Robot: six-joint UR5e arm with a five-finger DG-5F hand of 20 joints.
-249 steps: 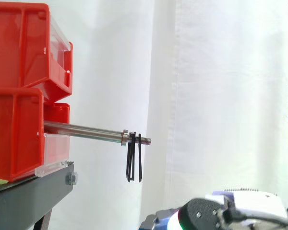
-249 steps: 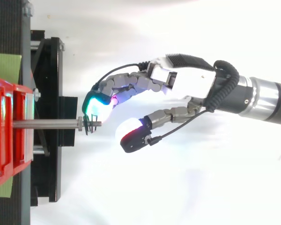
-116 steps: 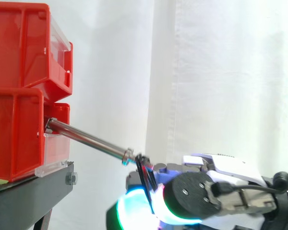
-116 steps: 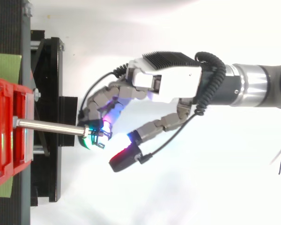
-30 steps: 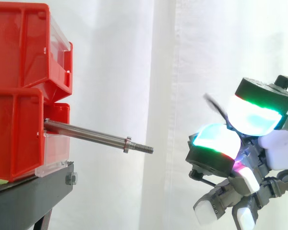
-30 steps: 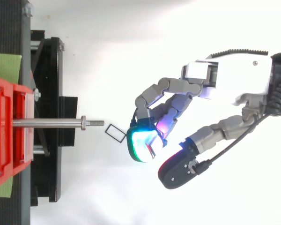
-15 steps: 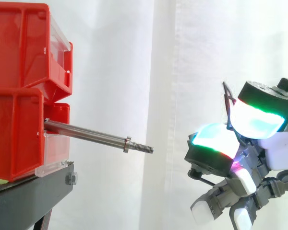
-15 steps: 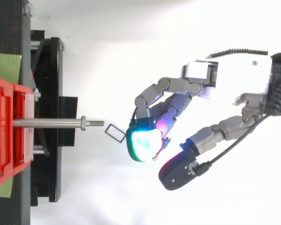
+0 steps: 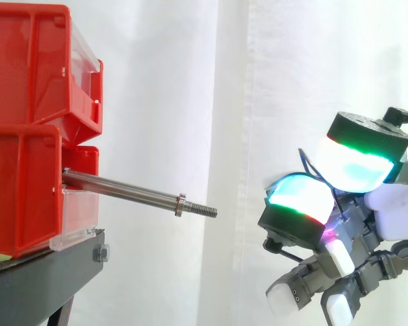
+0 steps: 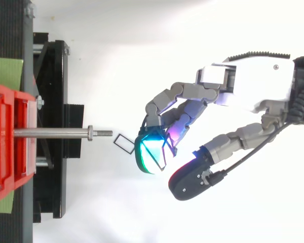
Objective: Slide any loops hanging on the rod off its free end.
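Curtain (image 9: 292, 68), red bins (image 9: 27, 102); loop (image 10: 165, 145) in hand (image 10: 253, 86)

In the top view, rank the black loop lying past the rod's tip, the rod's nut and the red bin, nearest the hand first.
1. Black loop, just left of the hand, beyond the rod tip.
2. Nut, near the rod's free end.
3. Red bin, far left.

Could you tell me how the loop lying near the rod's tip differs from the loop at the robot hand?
The floor loop lies flat on the white floor, just past the rod's tip in the top view; the hand loop is up at the robot hand. The floor loop shows as a plain rectangle, clear of the robot hand; the hand loop is tilted. Both are thin and black, and both are off the rod.
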